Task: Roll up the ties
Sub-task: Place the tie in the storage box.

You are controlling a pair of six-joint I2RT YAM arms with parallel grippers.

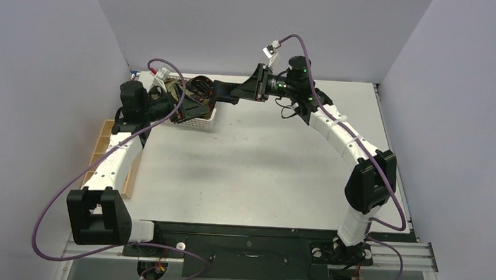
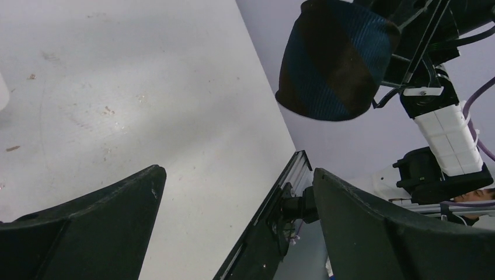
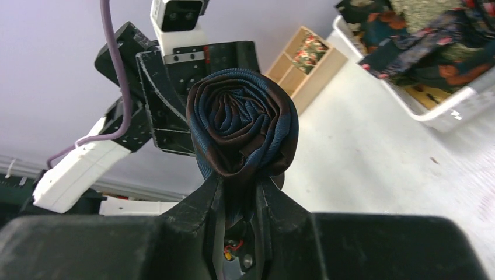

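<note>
My right gripper [image 3: 240,185] is shut on a rolled tie [image 3: 242,125], dark blue with brown stripes, and holds it in the air. From above, this tie [image 1: 225,92] hangs near the back edge of the table, beside the basket. The left wrist view shows the same roll [image 2: 335,58] up high, above my left gripper [image 2: 238,171], which stands wide open with nothing between its fingers. The left gripper [image 1: 195,106] hovers at the basket. Several loose patterned ties [image 3: 420,41] lie heaped in the basket.
The white lattice basket [image 1: 202,119] stands at the back left. A pale wooden compartment tray [image 3: 297,76] lies along the left edge, with a small patterned roll [image 3: 309,51] in one compartment. Grey walls enclose the table on three sides.
</note>
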